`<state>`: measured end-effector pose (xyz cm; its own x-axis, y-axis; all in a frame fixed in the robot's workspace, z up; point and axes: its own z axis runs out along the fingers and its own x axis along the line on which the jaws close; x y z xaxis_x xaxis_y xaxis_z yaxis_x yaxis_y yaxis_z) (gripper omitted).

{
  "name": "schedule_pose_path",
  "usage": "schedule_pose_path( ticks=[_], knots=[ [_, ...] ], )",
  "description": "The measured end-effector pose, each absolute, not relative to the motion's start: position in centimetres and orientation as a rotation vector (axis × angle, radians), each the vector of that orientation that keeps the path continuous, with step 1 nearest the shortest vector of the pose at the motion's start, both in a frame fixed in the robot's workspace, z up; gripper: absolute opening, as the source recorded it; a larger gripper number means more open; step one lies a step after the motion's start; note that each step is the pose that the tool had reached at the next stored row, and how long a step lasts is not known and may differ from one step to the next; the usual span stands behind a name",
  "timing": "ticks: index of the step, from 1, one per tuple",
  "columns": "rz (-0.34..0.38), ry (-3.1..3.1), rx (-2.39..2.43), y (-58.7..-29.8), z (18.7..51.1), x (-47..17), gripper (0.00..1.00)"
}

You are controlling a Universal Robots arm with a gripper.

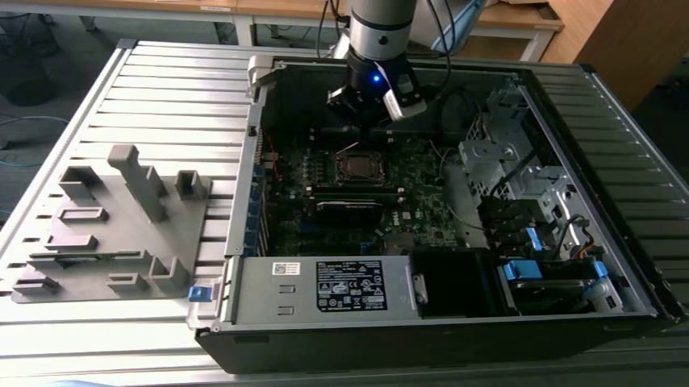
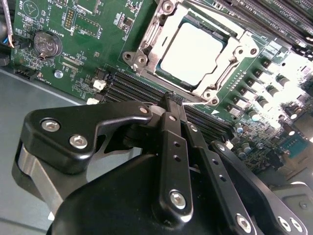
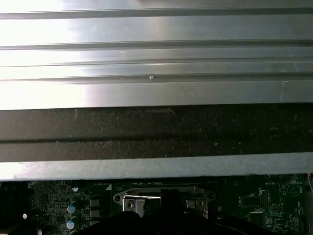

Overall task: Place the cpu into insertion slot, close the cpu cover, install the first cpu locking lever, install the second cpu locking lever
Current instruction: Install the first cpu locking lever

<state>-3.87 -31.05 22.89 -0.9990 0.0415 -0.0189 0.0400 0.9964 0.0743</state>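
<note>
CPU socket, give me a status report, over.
Gripper shut, holding nothing, just short of the insertion slot. Cpu seated, cpu cover down around it. No obstruction seen.

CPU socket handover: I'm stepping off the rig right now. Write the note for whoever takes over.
Gripper: shut, nothing between the fingers, poised over the motherboard beside the socket.
The cpu: seated in the insertion slot.
The cpu cover: lying flat around the chip.
Done: chip placed, cover closed.
Left: the locking levers. I cannot tell from these views whether either one is latched, so check both.
</note>
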Motion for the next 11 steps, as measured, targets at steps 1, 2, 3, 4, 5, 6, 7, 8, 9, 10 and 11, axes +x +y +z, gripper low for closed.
schedule_pose_path(
  ticks=[1, 2, 3, 4, 5, 6, 7, 8, 9, 10, 11],
  knots=[
    [0.116, 3.118, 0.064, -31.04, 22.88, -3.87, 0.11],
    [0.116, 3.118, 0.064, -31.04, 22.88, -3.87, 0.11],
    [0.116, 3.118, 0.064, -31.04, 22.87, -3.86, 0.11],
    [0.117, 3.118, 0.064, -31.04, 22.82, -3.85, 0.11],
    [0.116, 3.118, 0.063, -31.04, 22.78, -3.84, 0.11],
    [0.116, 3.118, 0.063, -31.04, 22.74, -3.83, 0.11],
    [0.116, 3.118, 0.063, -31.04, 22.68, -3.82, 0.11],
    [0.116, 3.118, 0.063, -31.04, 22.64, -3.81, 0.11],
    [0.116, 3.118, 0.063, -31.04, 22.59, -3.80, 0.11],
    [0.116, 3.118, 0.064, -31.04, 22.54, -3.79, 0.11],
    [0.116, 3.118, 0.064, -31.04, 22.51, -3.78, 0.11]
  ],
)
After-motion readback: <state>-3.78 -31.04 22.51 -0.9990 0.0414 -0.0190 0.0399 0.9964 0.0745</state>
